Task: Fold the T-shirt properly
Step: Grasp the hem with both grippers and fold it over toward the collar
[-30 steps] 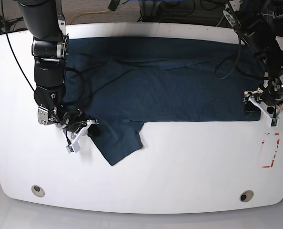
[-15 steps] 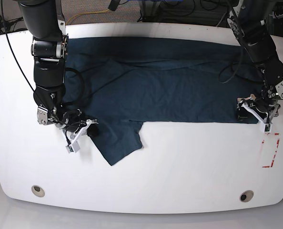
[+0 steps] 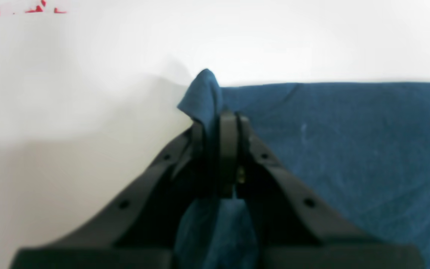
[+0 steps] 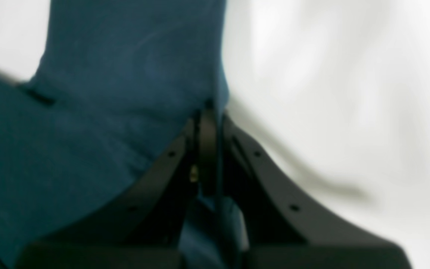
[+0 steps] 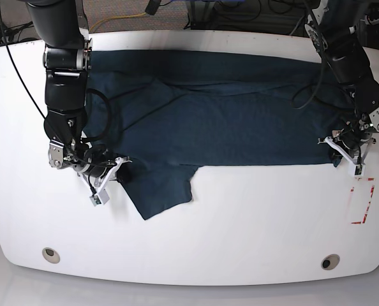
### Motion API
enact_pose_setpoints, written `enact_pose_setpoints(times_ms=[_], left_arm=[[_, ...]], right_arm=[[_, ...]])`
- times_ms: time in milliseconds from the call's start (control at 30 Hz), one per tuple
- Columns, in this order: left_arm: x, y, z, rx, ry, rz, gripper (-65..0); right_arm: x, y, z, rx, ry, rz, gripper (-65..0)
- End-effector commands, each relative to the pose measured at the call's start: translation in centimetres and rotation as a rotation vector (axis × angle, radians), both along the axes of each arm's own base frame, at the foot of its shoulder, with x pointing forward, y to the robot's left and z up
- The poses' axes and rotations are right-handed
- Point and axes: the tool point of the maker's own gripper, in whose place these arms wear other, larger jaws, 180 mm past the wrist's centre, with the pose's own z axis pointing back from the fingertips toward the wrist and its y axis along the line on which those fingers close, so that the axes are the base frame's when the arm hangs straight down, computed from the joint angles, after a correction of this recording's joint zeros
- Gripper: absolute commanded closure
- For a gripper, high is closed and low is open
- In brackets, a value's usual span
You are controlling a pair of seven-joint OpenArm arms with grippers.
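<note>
T-shirt (image 3: 349, 149), dark navy-teal soft cloth, filled the right of the left wrist view; the left pincer (image 3: 220, 119) was clamped on its near corner, which stood pinched up against the white tabletop (image 3: 88, 112). In the right wrist view, the right pincer (image 4: 209, 112) gripped the cloth's edge, the shirt spreading leftward. From the base view, the shirt lay flat with its long axis left to right, each pincer holding one near end, sleeve pointing near-left.
</note>
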Motion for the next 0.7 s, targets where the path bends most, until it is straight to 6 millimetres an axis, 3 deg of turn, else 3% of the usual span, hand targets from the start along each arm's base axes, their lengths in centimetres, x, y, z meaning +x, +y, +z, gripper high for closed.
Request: enact_pose_setpoints(times_ms=[0, 67, 233, 333, 467, 667], left_arm=[[1.4, 1.2, 3.5, 0.047, -0.094, 0.002, 0.0], [1.8, 1.5, 5.1, 0.079, -0.133, -0.002, 0.0], [0.7, 1.6, 6.8, 0.153, -0.166, -0.024, 0.0], [0.4, 1.8, 7.7, 0.181, -0.183, -0.027, 0.0], [-0.6, 1.8, 7.7, 0.208, -0.176, -0.036, 0.0], [-1.9, 1.8, 6.7, 0.215, -0.150, -0.041, 0.0]], right_arm=[[2.0, -0.2, 4.2, -0.016, -0.110, 0.019, 0.0], [1.9, -0.1, 4.9, -0.039, -0.121, 0.036, 0.0], [0.5, 0.4, 6.9, -0.120, -0.165, 0.092, 0.0], [-0.7, -0.7, 7.7, -0.164, -0.167, 0.081, 0.0], [-2.7, -2.4, 8.5, -0.218, -0.157, 0.056, 0.0], [-6.0, -3.5, 8.8, -0.303, -0.134, 0.053, 0.0]])
